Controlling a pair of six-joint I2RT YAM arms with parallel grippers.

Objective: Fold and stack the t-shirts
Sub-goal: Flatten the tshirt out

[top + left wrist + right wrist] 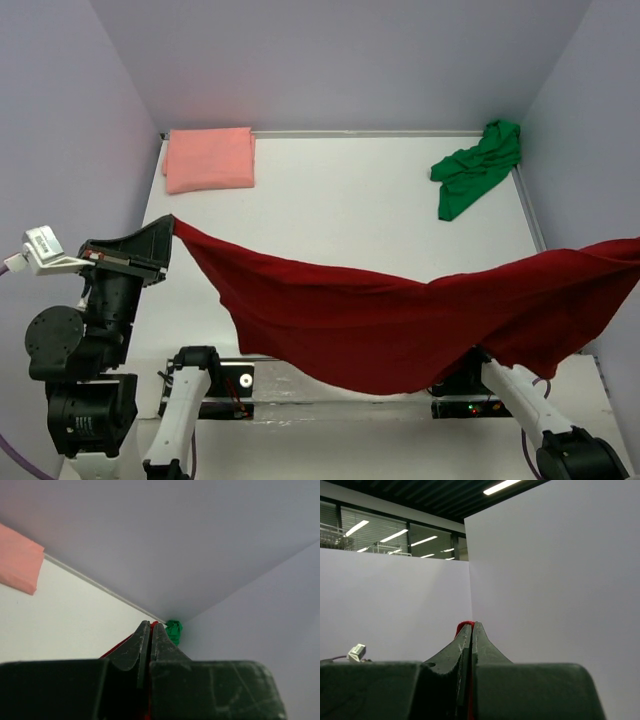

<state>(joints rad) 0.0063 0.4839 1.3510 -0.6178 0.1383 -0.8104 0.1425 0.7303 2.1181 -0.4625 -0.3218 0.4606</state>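
Observation:
A dark red t-shirt (400,315) hangs stretched in the air across the front of the table, sagging in the middle. My left gripper (168,224) is shut on its left corner, and red cloth (154,624) shows between the closed jaws (151,625). The shirt's right end runs off the right edge of the top view. There my right gripper (471,625) is shut on it, with a red tuft (463,626) at the tips. A folded salmon pink t-shirt (209,158) lies at the back left. A bright green t-shirt (478,166) lies crumpled at the back right.
Pale walls (340,60) close the white table (340,210) in at the back and on both sides. Both arm bases (240,380) sit at the near edge under the hanging shirt. The left arm's dark joints (85,350) stand at the front left.

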